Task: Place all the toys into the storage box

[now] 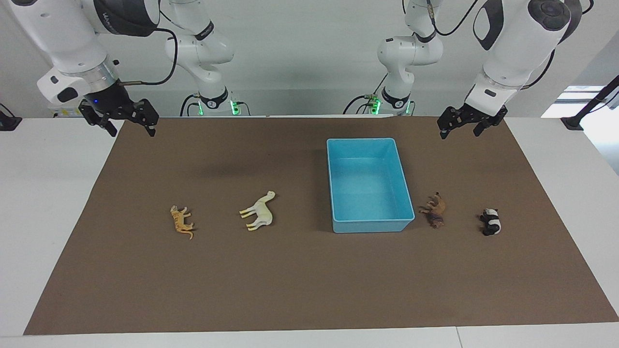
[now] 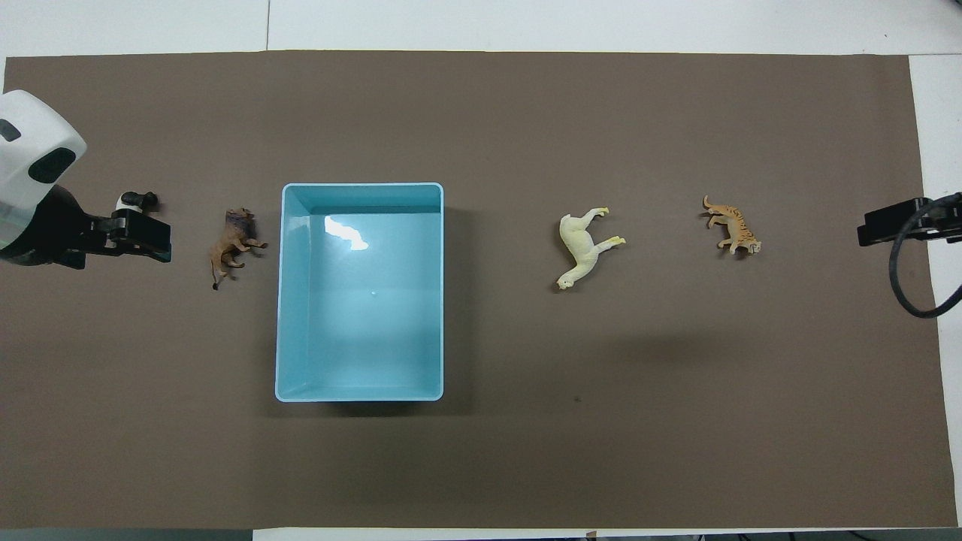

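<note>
Facing view: we see the storage box point(image 1: 370, 183) on the brown mat point(image 1: 309, 280), with horse point(image 1: 259, 211), tiger point(image 1: 182, 221), lion point(image 1: 435, 210) and panda point(image 1: 491, 222) lying outside it; left claw point(image 1: 465, 126) and right claw point(image 1: 126, 123) hang spread wide, holding nothing.

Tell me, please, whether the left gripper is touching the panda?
Apart. The facing view shows the left gripper raised well above the mat, open, while the panda lies on the mat near the lion.
</note>
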{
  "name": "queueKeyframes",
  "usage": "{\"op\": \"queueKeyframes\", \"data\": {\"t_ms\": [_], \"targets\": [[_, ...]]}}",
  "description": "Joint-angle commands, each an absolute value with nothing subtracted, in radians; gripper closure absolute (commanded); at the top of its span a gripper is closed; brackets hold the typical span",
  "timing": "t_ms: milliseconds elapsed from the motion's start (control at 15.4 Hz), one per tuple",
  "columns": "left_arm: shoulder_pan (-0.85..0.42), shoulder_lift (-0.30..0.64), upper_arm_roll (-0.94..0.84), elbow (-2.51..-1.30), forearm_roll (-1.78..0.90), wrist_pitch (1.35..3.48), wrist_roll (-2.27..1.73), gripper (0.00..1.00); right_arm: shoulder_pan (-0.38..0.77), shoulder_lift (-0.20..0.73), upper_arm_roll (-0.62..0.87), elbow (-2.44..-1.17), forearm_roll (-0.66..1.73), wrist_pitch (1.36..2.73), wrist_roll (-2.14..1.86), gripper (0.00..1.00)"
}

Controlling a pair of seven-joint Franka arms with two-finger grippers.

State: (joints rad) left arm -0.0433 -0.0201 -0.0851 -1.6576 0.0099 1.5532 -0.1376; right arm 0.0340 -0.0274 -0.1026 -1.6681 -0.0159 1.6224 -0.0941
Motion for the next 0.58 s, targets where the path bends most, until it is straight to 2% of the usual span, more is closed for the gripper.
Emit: {"op": "queueKeyframes", "data": {"t_ms": [0, 195, 520], "targets": [[-0.034, -0.077, -0.083, -1.770, 0.002, 1.630, -0.184, 0.00, 0.025, -0.009, -0.095, -1.779, 0.000, 1.756, -0.211, 0.00], [0.012, -0.124, -0.083, -1.955, 0.002, 1.877, -0.184, 0.00, 0.028, 0.089, -0.095, -1.790, 0.000, 1.831, -0.264, 0.00], [0.034, 0.017, -0.081, -1.991, 0.002, 2.097, -0.112, 0.00, 0.038, 0.132, -0.094, -1.949, 0.000, 2.118, -0.385, 0.00]]}}
